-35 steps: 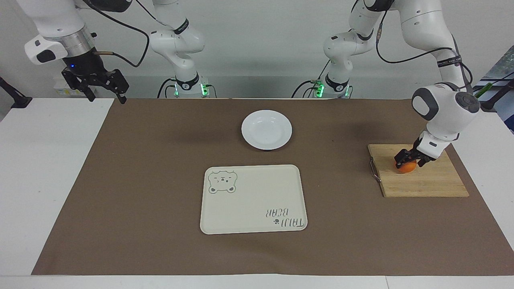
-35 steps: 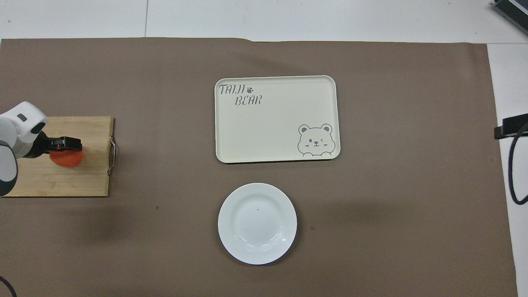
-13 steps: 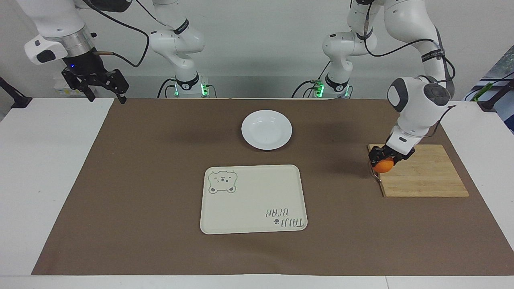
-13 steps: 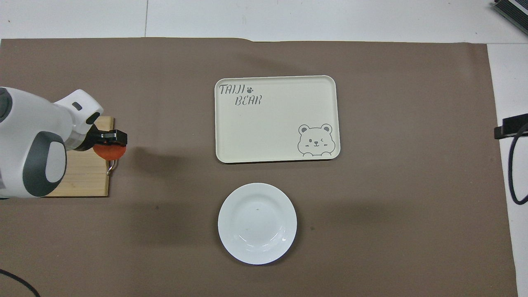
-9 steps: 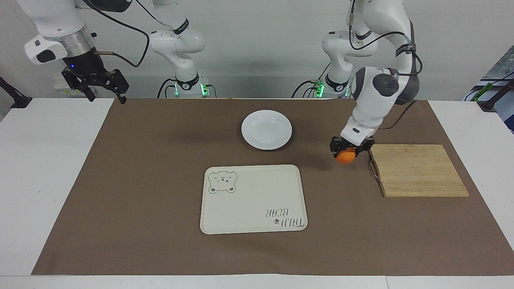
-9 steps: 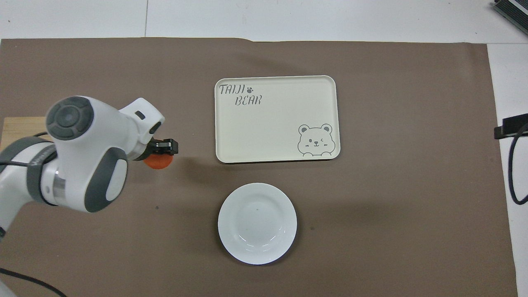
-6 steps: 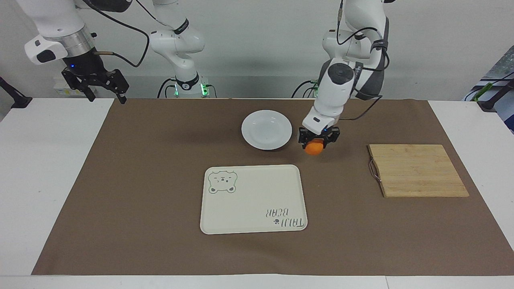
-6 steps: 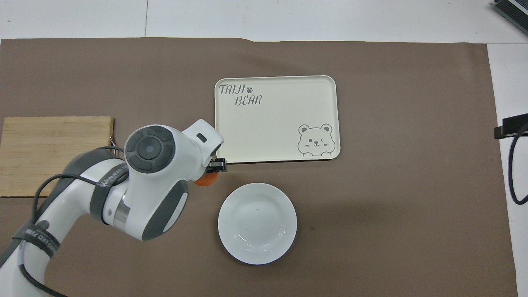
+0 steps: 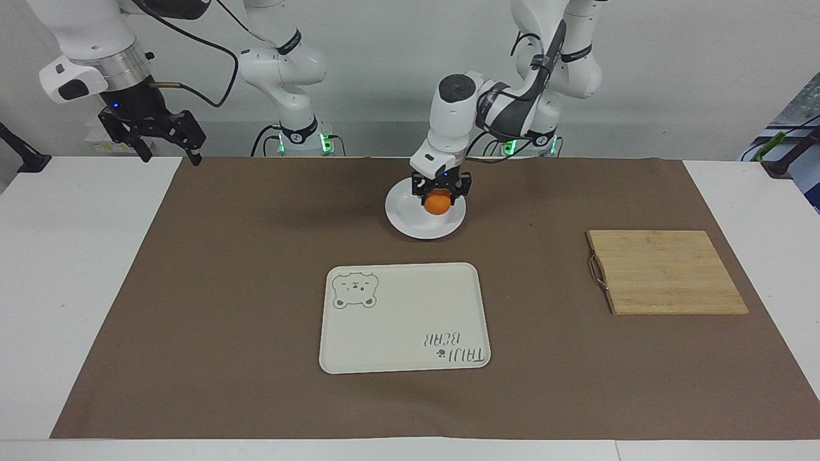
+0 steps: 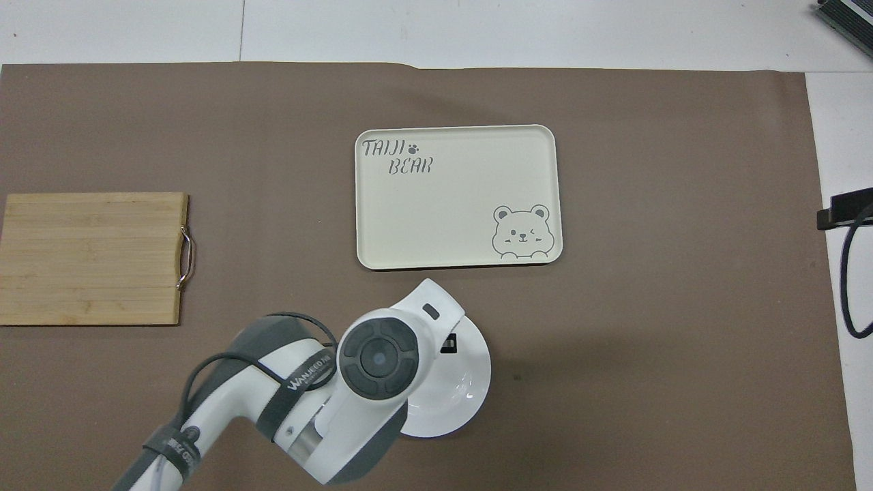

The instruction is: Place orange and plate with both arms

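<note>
My left end effector (image 9: 439,189) is clamped on the orange (image 9: 437,203), holding it over the white plate (image 9: 403,221) (near the robots' edge of the bench). My right end effector (image 9: 168,141) waits, fingers apart, above its bench end.

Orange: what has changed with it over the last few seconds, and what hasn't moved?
The left gripper, shut on the orange, lifted it off the cutting board and carried it toward the right arm's end; it now hangs over the plate. The plate, bear tray, board and waiting right gripper stayed put.
</note>
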